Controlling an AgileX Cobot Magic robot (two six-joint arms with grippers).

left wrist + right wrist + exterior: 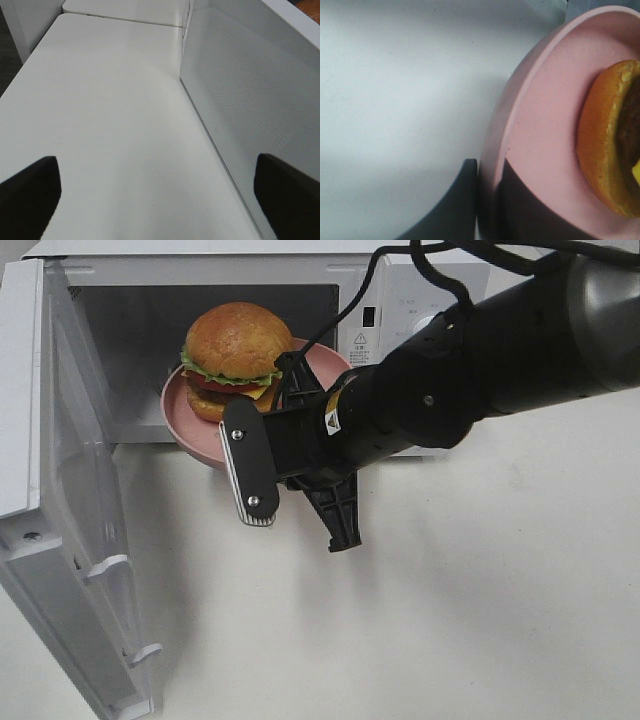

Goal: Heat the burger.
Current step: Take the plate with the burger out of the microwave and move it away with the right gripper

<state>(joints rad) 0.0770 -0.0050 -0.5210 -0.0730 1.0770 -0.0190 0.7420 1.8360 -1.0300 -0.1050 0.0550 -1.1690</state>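
Observation:
The burger (235, 355), with a golden-brown bun, lettuce, tomato and a dark patty, sits on a pink plate (182, 412). The plate is held at the mouth of the open microwave (400, 295), partly inside the cavity. My right gripper (287, 388) is shut on the plate's near right rim. In the right wrist view my right gripper (487, 200) clamps the plate's rim (520, 100), with the burger's bottom bun (605, 145) beside it. My left gripper (157, 195) is open and empty over the white table; it is out of the exterior view.
The microwave door (70, 490) is swung wide open to the left; its mesh panel (250, 100) stands close beside my left gripper. The white table (450, 590) stretches in front of the microwave. The right arm (480, 370) crosses in front of the control panel.

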